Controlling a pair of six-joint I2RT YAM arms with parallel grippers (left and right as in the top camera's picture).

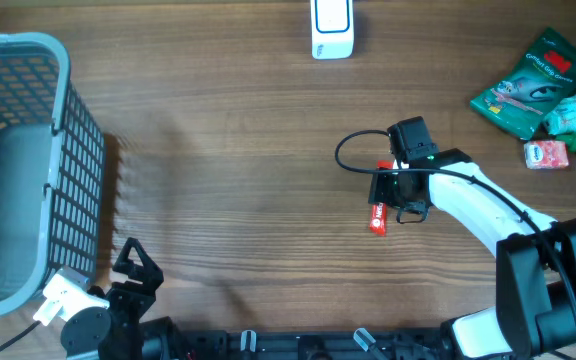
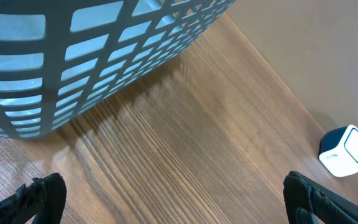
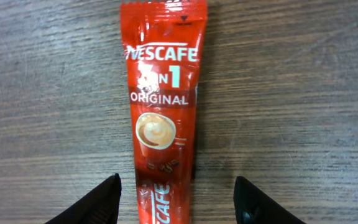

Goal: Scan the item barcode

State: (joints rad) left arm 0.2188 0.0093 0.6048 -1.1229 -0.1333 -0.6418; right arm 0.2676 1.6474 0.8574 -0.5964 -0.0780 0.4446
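A red Nescafé 3-in-1 stick sachet (image 3: 163, 112) lies flat on the wooden table, printed side up, no barcode showing. My right gripper (image 3: 178, 190) hovers over its lower end with one black finger on each side. Both fingers stand apart from the sachet, so the gripper is open. From overhead the sachet (image 1: 377, 218) pokes out from under the right gripper (image 1: 400, 195) near the table's middle right. A white and blue scanner (image 1: 331, 28) stands at the far edge; the left wrist view catches it (image 2: 345, 151) too. My left gripper (image 2: 176, 202) is wide open and empty over bare wood at the near left (image 1: 134, 268).
A grey-blue mesh basket (image 1: 63, 70) takes up the left side, close to the left gripper (image 2: 104, 56). A green packet (image 1: 533, 80) and a few small items (image 1: 548, 153) lie at the far right. A black cable (image 1: 353, 150) loops off the right wrist.
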